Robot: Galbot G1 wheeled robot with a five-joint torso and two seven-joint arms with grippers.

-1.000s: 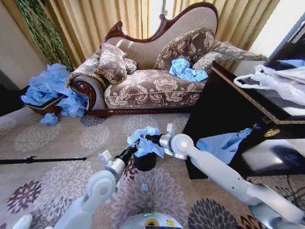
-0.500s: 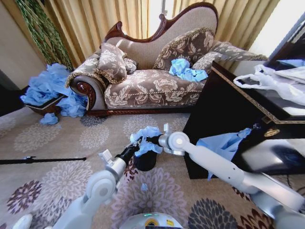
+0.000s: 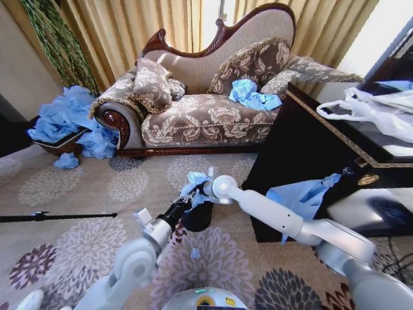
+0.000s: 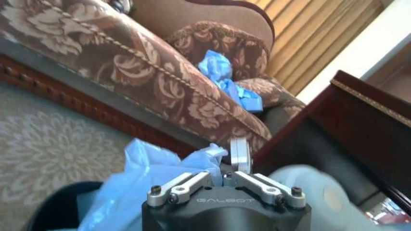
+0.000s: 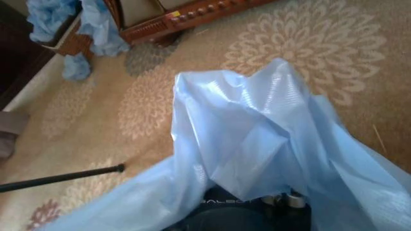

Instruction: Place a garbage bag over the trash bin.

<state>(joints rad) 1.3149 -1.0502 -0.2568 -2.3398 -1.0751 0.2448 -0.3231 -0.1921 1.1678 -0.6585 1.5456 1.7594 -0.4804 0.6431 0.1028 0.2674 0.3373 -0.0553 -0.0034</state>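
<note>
A furnished living room: an ornate carved sofa [image 3: 206, 97] with patterned cushions [image 3: 151, 84] at 12 o'clock, gold curtains [image 3: 161, 22] behind it, a floral carpet [image 3: 71, 194] underfoot, and a dark wooden cabinet [image 3: 303, 148] at 3 o'clock.

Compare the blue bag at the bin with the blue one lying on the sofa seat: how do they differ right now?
The garbage bag hangs bunched above the trash bin on the carpet, with the left gripper and right gripper both at it; the sofa bag lies crumpled on the sofa seat, apart from either gripper. The garbage bag sits low by the floor; the sofa bag rests higher, against a cushion. Both are thin, crinkly, light-blue plastic.
</note>
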